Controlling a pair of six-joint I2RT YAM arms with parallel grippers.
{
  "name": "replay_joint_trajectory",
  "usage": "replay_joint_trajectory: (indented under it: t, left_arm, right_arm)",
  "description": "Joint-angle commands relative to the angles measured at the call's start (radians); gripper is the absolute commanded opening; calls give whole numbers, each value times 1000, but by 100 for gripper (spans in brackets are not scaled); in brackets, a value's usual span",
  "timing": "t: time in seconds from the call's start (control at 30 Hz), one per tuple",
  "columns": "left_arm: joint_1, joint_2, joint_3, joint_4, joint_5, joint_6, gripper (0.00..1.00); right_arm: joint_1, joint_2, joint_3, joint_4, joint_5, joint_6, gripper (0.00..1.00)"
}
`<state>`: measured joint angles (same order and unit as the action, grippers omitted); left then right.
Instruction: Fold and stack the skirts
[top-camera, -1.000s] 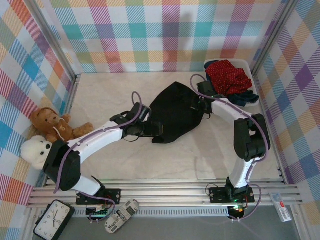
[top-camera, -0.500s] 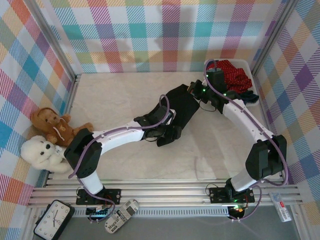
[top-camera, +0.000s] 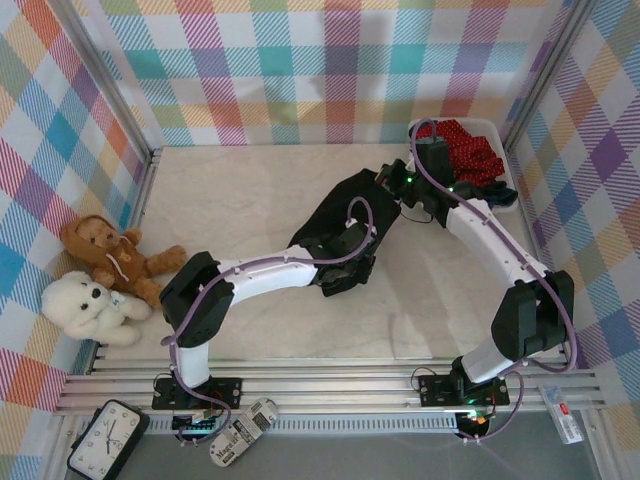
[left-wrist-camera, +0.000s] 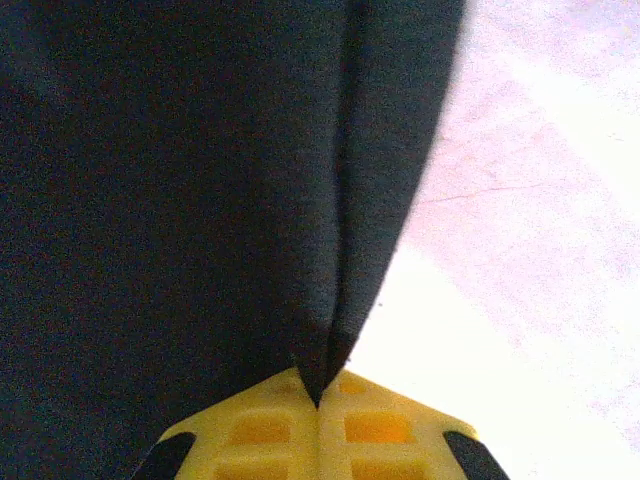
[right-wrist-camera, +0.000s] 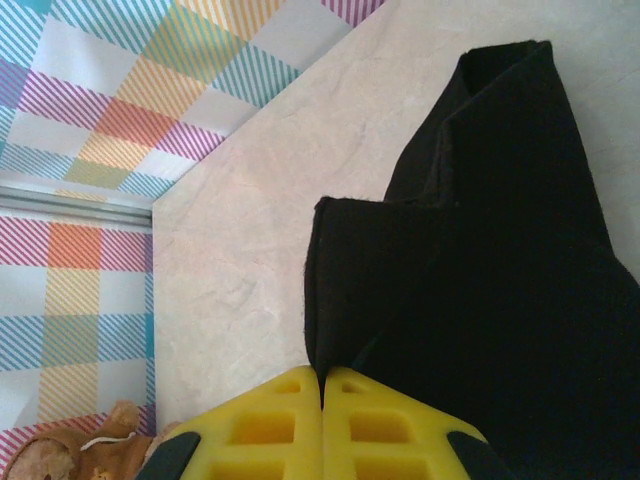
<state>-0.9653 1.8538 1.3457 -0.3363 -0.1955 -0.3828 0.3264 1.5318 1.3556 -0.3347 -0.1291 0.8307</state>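
The plain black skirt (top-camera: 335, 220) lies folded over itself on the middle of the table. My left gripper (top-camera: 352, 272) is shut on its near edge; in the left wrist view the black cloth (left-wrist-camera: 200, 180) runs into the closed yellow jaws of the left gripper (left-wrist-camera: 318, 400). My right gripper (top-camera: 392, 178) is shut on the skirt's far corner, and the black skirt (right-wrist-camera: 480, 280) hangs from the right gripper (right-wrist-camera: 322, 378) in its wrist view. The red dotted skirt (top-camera: 462, 150) and a dark blue denim skirt (top-camera: 488, 194) lie in the basket.
The white mesh basket (top-camera: 492, 128) stands at the back right corner. Two teddy bears, brown (top-camera: 105, 250) and white (top-camera: 88, 305), lie at the left edge. The brown bear (right-wrist-camera: 60, 450) also peeks into the right wrist view. Checked walls ring the table.
My left gripper has carried the skirt's near edge rightward, folding the skirt narrower. My right gripper lifted the far corner and then held still.
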Motion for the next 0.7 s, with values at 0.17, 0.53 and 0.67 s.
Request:
replay_joint_trajectory:
  t: [0.17, 0.53, 0.67]
  left_arm:
    - [151, -382, 26, -165, -229, 61, 0]
    - [407, -186, 624, -316, -57, 385, 0]
    - [412, -174, 730, -378, -66, 444, 0]
  right_arm:
    - [-32, -175, 78, 27, 10, -23, 0]
    - [-32, -8, 355, 256, -38, 11, 0]
    - [-32, -17, 358, 284, -89, -2, 0]
